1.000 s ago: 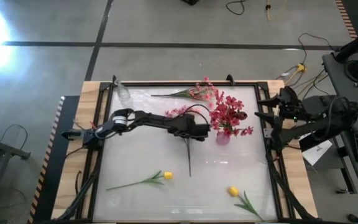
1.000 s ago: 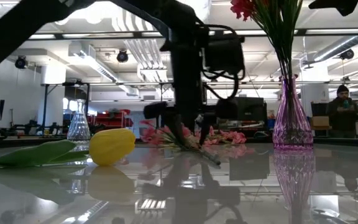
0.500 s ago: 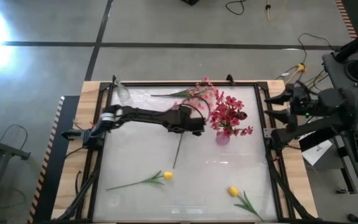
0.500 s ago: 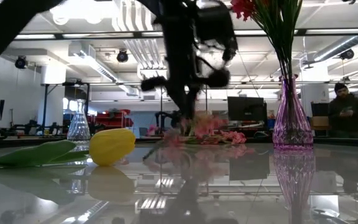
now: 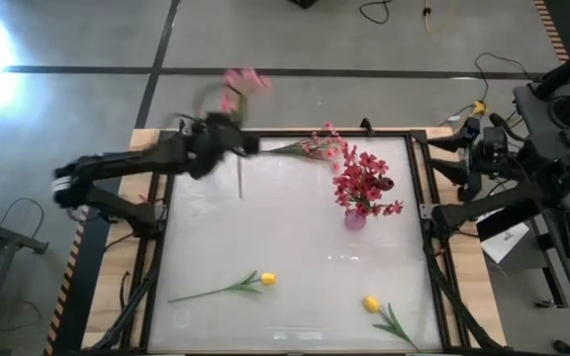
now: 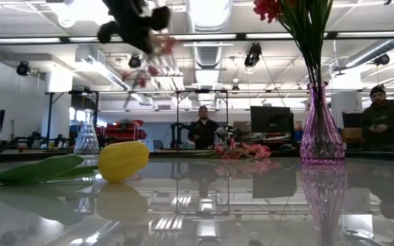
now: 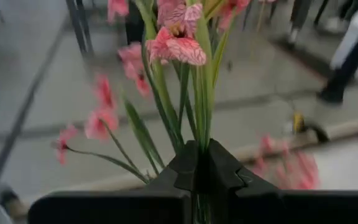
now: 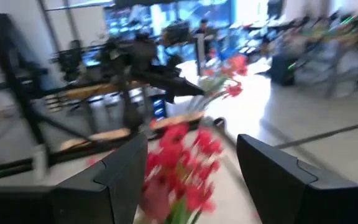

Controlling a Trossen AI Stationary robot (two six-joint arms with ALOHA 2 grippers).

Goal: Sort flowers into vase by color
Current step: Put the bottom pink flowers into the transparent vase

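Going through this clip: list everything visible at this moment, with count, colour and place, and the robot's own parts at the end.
pink flower spray: one, pink, held in the air over the table's far left corner
pink spray: one, pink, lying at the far edge
red flowers: one bunch, red, standing in the vase
vase: one, purple glass, right of centre
clear vase: one, clear, far left corner
yellow tulips: two, yellow, near edge; second
people: two, beyond the table
left gripper: shut on the pink flower spray's stem
right gripper: open, off the table's right edge
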